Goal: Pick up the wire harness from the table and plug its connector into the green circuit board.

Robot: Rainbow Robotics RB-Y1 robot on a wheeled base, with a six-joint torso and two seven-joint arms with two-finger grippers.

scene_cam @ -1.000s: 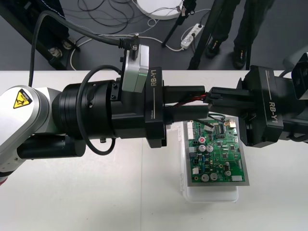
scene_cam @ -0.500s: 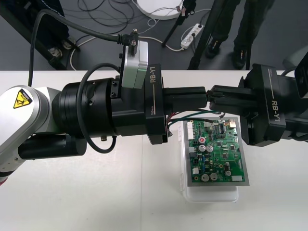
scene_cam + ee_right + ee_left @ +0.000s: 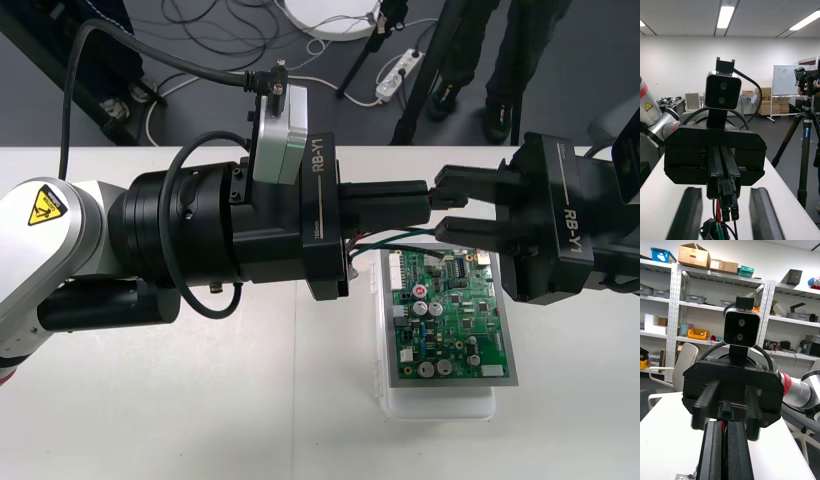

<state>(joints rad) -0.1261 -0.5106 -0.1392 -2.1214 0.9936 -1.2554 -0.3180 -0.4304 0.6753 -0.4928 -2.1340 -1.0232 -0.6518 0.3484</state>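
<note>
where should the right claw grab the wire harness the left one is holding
Probably its small black plug, jutting past the left claw's shut fingertips. Come straight in from the right claw's side: its open fingers flank the plug, while the harness's thin red, green and black wires trail slack from it.

The wire harness (image 3: 730,212) hangs clamped in the left tool (image 3: 428,200) near the green circuit board (image 3: 455,320).

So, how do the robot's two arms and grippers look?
The left arm is silver with a yellow warning triangle; the right arm is silver with a red ring. The left gripper and right gripper are boxy, black, marked RB-Y1, with flat black fingers, a camera on top and looping black cables.
</note>
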